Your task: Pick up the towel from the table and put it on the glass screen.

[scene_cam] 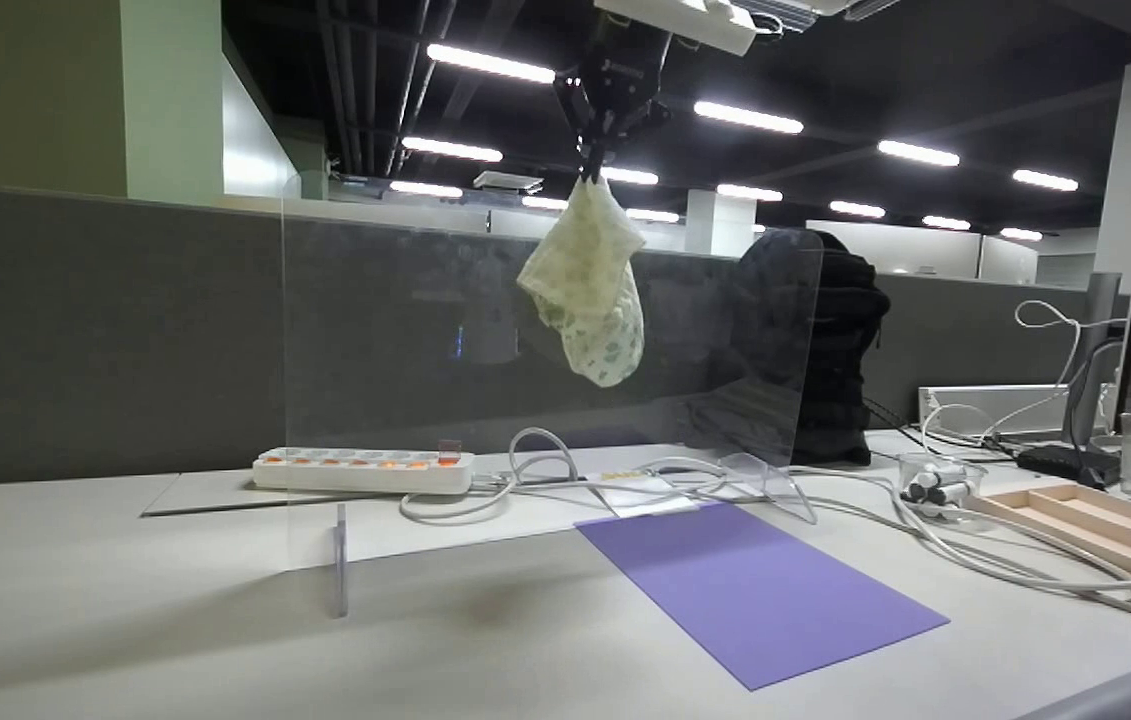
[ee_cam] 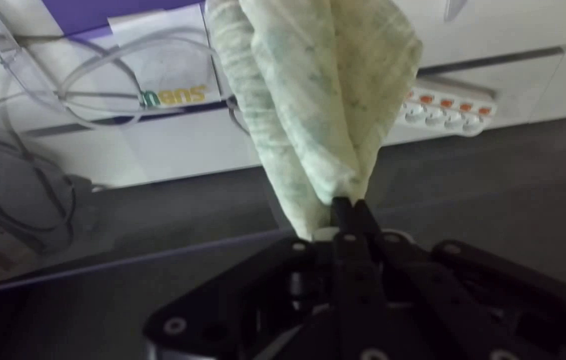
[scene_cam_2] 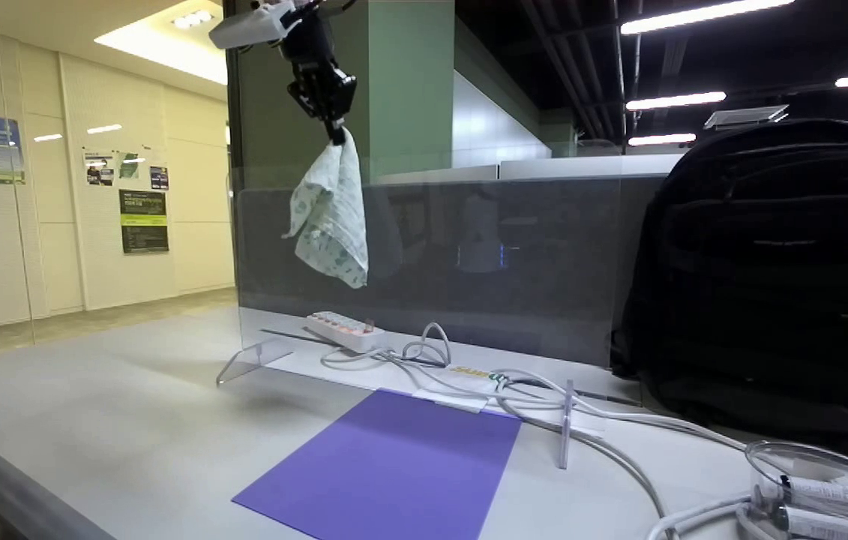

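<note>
A pale green towel with leaf-like spots hangs in the air in both exterior views point(scene_cam: 590, 285) point(scene_cam_2: 337, 217). It also fills the top middle of the wrist view point(ee_cam: 303, 90). My gripper point(scene_cam: 592, 172) is shut on the towel's upper end, also in an exterior view point(scene_cam_2: 336, 136) and the wrist view point(ee_cam: 350, 204). The clear glass screen point(scene_cam: 375, 340) stands upright on the table on clear feet, also in an exterior view point(scene_cam_2: 424, 292). The gripper is above the screen's top edge. The towel's lower part overlaps the screen in both exterior views; I cannot tell whether they touch.
A white power strip point(scene_cam: 365, 472) and loose cables point(scene_cam: 545, 490) lie around the screen's base. A purple sheet point(scene_cam: 765, 595) lies on the table point(scene_cam: 125, 620). A black backpack point(scene_cam: 840, 350), a clear cup with bottles point(scene_cam: 940, 488) and a wooden tray point(scene_cam: 1095, 535) stand beside it. A grey partition point(scene_cam: 105, 330) is behind.
</note>
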`<state>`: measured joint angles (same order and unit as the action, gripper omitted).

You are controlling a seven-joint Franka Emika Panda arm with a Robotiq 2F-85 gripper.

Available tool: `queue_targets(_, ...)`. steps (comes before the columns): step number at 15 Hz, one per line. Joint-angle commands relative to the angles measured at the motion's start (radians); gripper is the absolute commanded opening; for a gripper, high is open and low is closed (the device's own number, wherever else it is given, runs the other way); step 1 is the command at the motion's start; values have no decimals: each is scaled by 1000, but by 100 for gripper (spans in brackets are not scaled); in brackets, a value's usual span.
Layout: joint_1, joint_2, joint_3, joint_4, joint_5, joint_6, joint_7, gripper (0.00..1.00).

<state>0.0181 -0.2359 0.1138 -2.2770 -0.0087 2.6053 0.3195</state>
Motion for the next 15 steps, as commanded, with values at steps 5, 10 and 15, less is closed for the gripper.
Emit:
queue_targets(5,-156,20,103,178,-283,88,393,0)
queue_targets(10,-251,59,161,273,-458,92,621,0)
queue_targets(15,-254,102,177,324,-458,110,670,0)
